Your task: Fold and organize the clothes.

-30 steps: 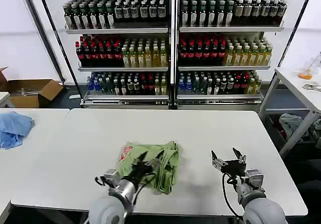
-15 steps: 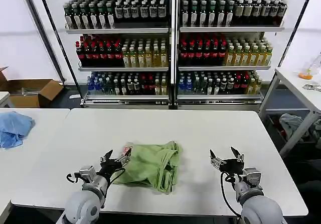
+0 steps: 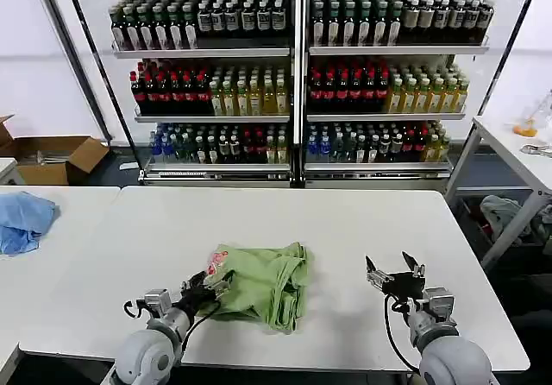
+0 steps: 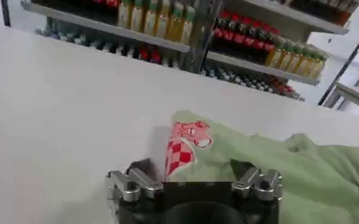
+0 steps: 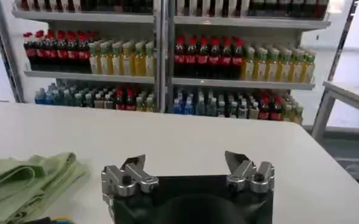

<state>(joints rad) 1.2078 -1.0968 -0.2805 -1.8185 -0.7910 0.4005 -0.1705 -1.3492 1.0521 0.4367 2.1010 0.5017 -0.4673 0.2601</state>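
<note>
Left wrist view, green polo shirt [image 4: 270, 164], red-and-white chest graphic [image 4: 185, 146], no legible text

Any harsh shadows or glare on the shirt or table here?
Head view: even light, the white table bright without hot spots, only a faint shadow along the polo shirt near edge. Left wrist view: table very bright, chest graphic plainly readable. Right wrist view: soft light, no glare on the right gripper.

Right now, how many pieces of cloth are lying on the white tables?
2. A green shirt lies bunched on the near table, by the left gripper. A blue cloth sits on the table to the left. More may lie outside the view.
</note>
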